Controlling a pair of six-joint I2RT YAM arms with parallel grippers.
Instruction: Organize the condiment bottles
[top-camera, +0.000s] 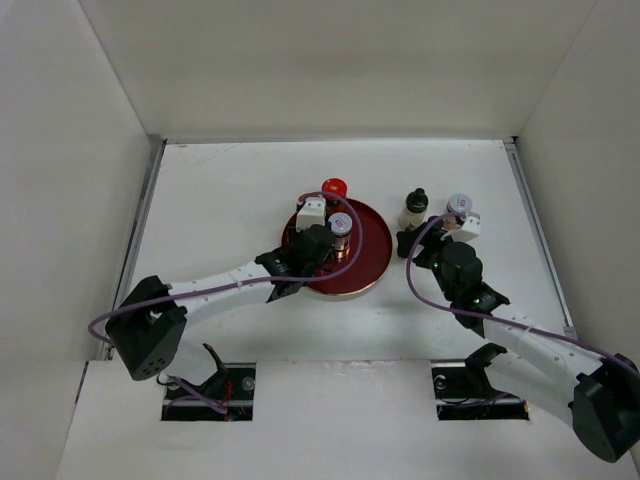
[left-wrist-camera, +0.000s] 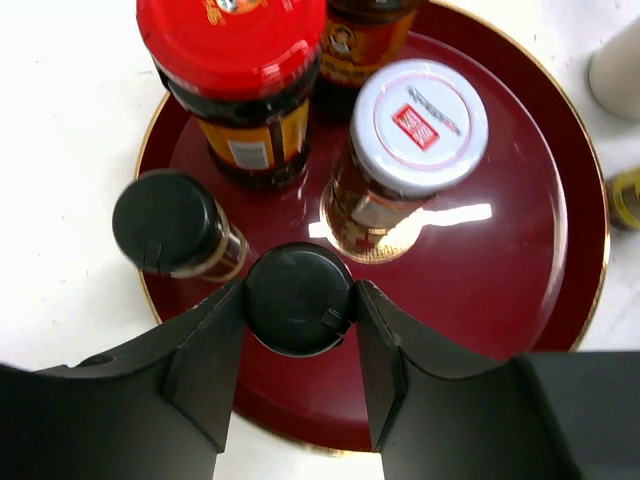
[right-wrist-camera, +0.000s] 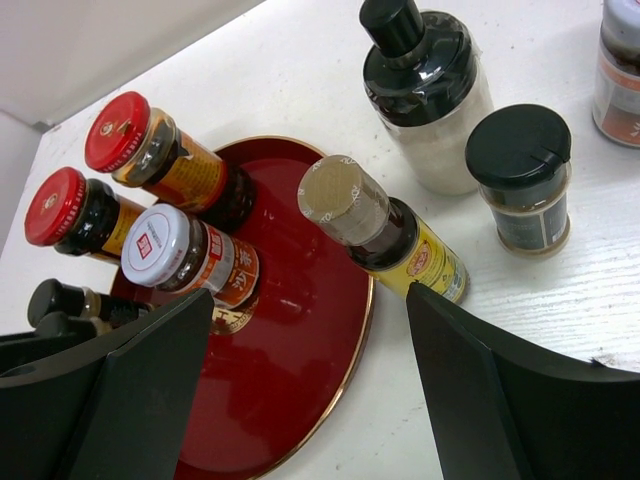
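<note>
My left gripper is shut on a small black-capped bottle standing near the front edge of the round red tray. On the tray also stand a second small black-capped bottle, a red-capped jar, a white-capped jar and another red-capped bottle. My right gripper is wide open just right of the tray's right rim, short of a yellow-labelled bottle. Beyond it on the table stand a pale black-capped bottle, a small black-capped jar and a silver-capped jar.
The red tray lies mid-table under my left gripper, to the left of my right gripper. White walls close the table on the left, back and right.
</note>
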